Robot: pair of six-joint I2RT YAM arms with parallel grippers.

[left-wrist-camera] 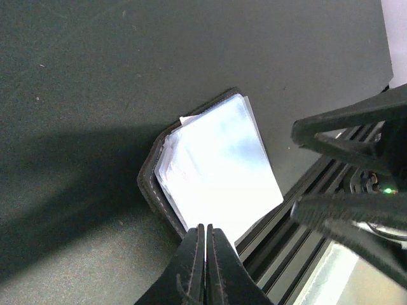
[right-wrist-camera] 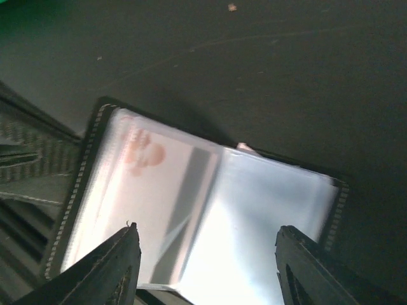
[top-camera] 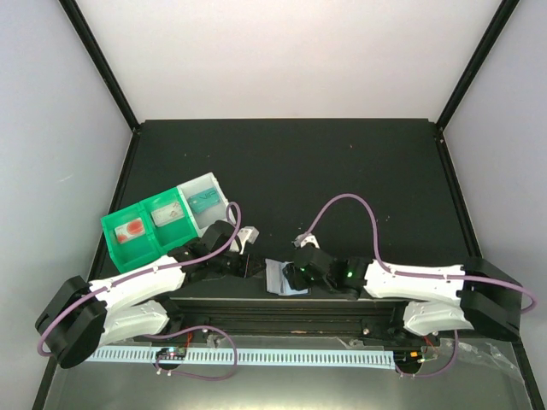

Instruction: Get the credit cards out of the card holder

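The card holder [top-camera: 284, 278] lies open on the black table between my two grippers, near the front edge. In the right wrist view its dark stitched rim [right-wrist-camera: 86, 159] frames clear sleeves. The left sleeve holds a pale card with a red mark [right-wrist-camera: 143, 155], and the right panel [right-wrist-camera: 273, 210] looks pale blue. My right gripper [right-wrist-camera: 210, 248] hovers over the holder, open, one finger above each half, with nothing between them. My left gripper [left-wrist-camera: 205, 234] is shut, its tips at the holder's near edge [left-wrist-camera: 216, 171]. Whether it pinches a sleeve is hidden.
A green-and-clear compartment tray [top-camera: 162, 222] with cards in it stands to the left of the holder. An aluminium rail [top-camera: 256, 354] runs along the table's near edge, right in front of the holder. The right gripper's fingers [left-wrist-camera: 346, 130] show at the right of the left wrist view.
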